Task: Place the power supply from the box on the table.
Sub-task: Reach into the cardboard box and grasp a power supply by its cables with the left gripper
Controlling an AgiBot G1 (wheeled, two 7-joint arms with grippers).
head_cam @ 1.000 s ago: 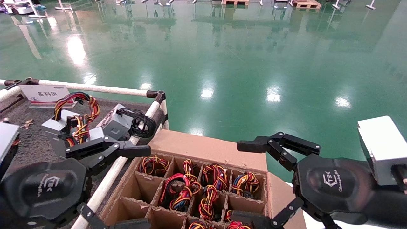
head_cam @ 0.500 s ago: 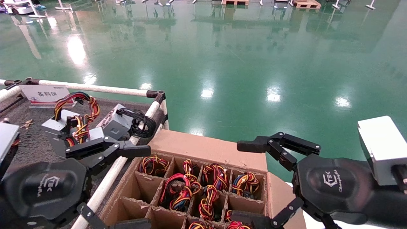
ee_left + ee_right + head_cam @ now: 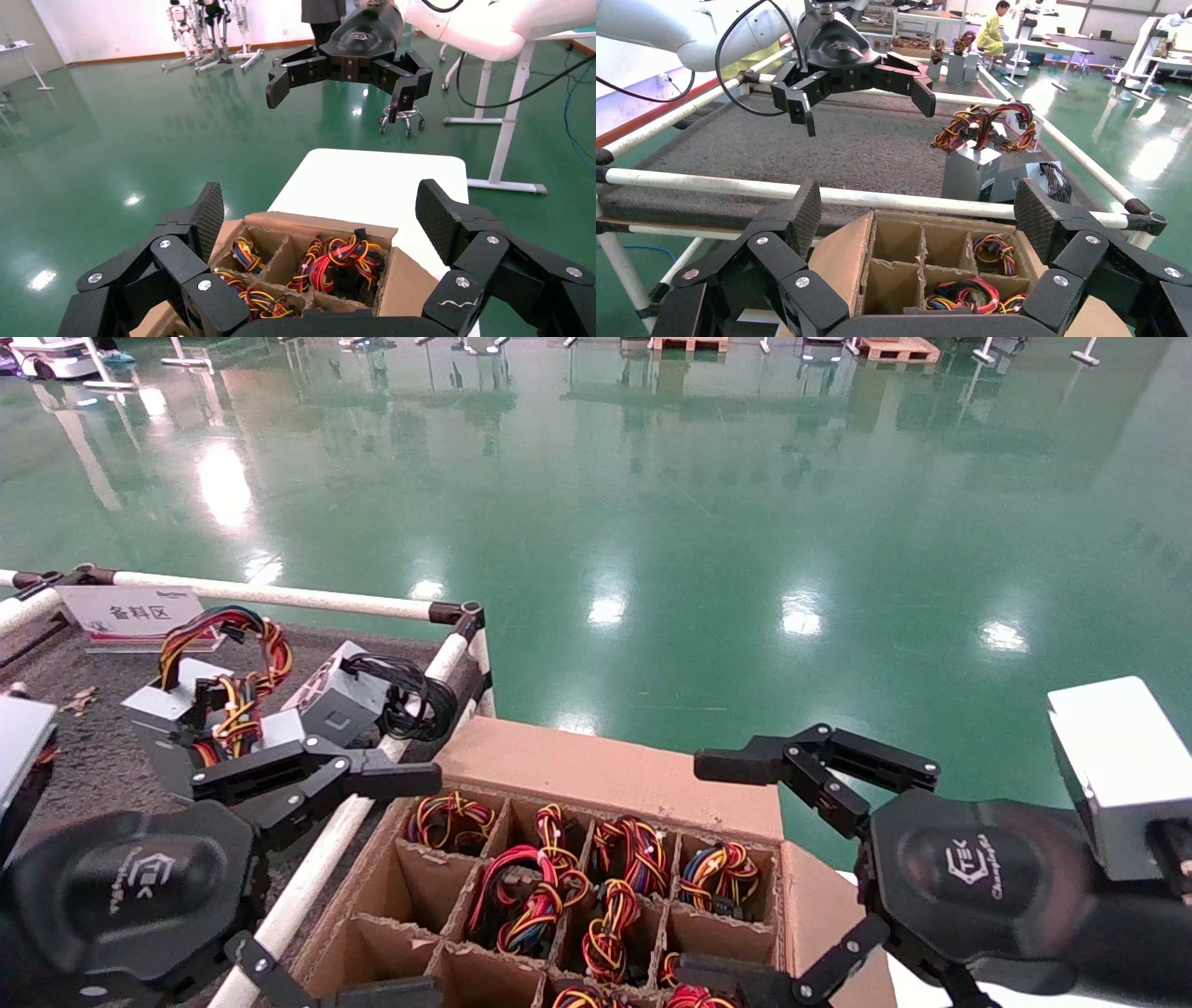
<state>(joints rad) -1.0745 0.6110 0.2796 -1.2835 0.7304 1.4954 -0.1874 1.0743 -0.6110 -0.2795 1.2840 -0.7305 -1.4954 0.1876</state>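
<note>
**Two open grippers, nothing lifted yet**

Both poised over the box [image 3: 605, 775], parked against the table [image 3: 102, 756] rail for a short carry. Left gripper [image 3: 372, 887] spread wide above the rail-side cells; right gripper [image 3: 736, 873] spread wide over the opposite edge. Power supply [image 3: 526, 896] seated in a middle cell, red wire loop up for easy pinching.

My left gripper [image 3: 396, 882] and right gripper [image 3: 722, 873] hang spread over the box [image 3: 615, 775] beside the table [image 3: 84, 756].
</note>
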